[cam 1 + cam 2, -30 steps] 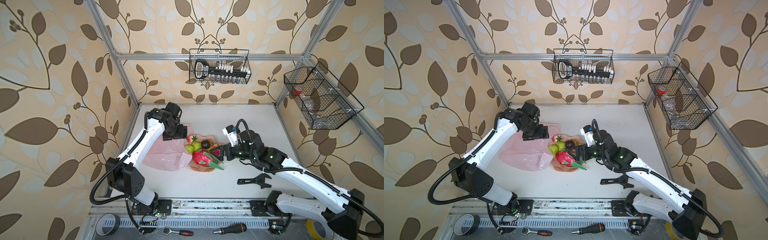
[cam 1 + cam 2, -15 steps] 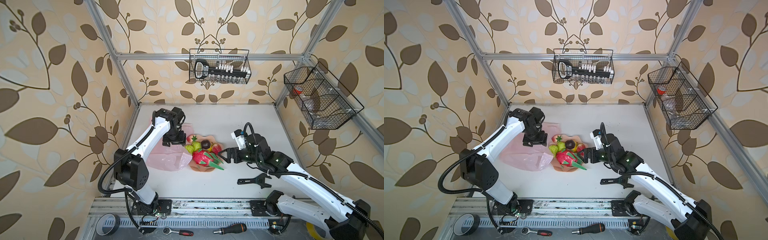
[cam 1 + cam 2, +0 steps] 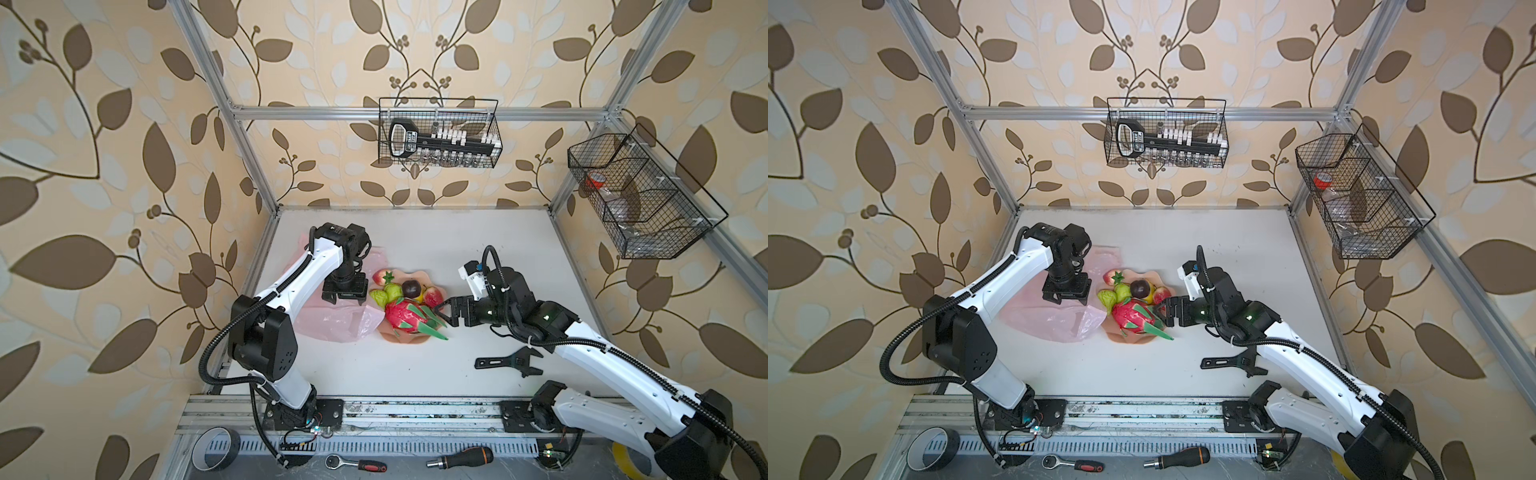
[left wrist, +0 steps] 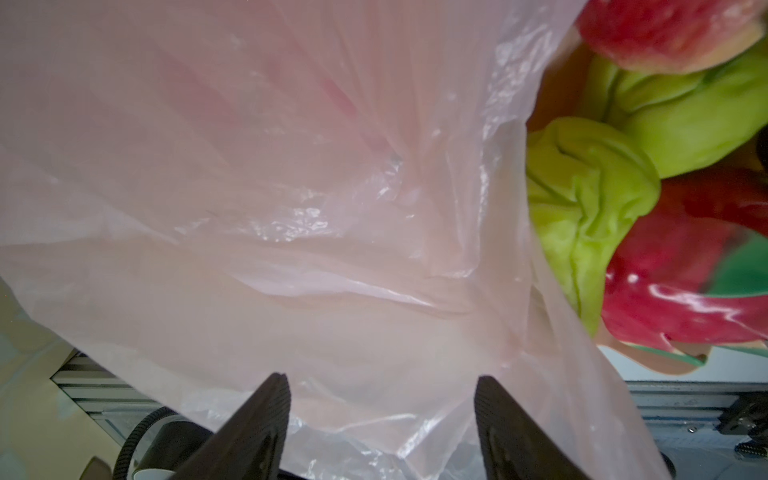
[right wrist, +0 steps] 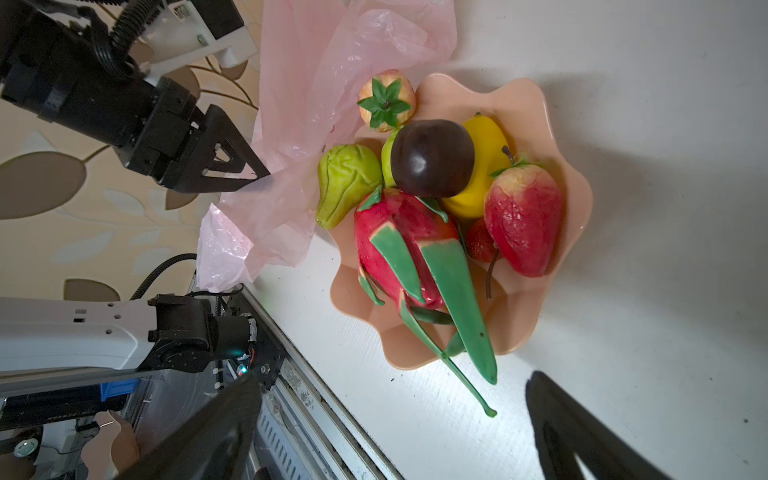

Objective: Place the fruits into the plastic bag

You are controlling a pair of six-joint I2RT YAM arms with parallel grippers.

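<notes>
The fruits lie heaped in a peach scalloped bowl (image 3: 409, 338) (image 5: 569, 174): a dragon fruit (image 3: 405, 316) (image 5: 399, 237), a dark purple ball (image 5: 432, 158), a yellow fruit (image 5: 486, 166), two strawberries (image 5: 386, 102) (image 5: 523, 220) and a green pear (image 5: 345, 183) (image 4: 582, 199). The pale pink plastic bag (image 3: 332, 320) (image 3: 1054, 320) (image 4: 291, 208) lies crumpled left of the bowl. My left gripper (image 3: 345, 302) (image 4: 380, 378) points down onto the bag, jaws apart with film between them. My right gripper (image 3: 444, 313) (image 5: 392, 378) hangs open just right of the dragon fruit, holding nothing.
A black adjustable wrench (image 3: 509, 361) lies on the table in front of the right arm. Wire baskets (image 3: 438, 133) (image 3: 640, 195) hang on the back and right walls. A tape roll (image 3: 216, 449), a ratchet (image 3: 357, 463) and a screwdriver (image 3: 461, 457) rest on the front rail.
My left gripper has come forward and down onto the bag beside the bowl, its jaws narrowing a little. The right gripper stays open by the bowl while its arm has shifted right.
</notes>
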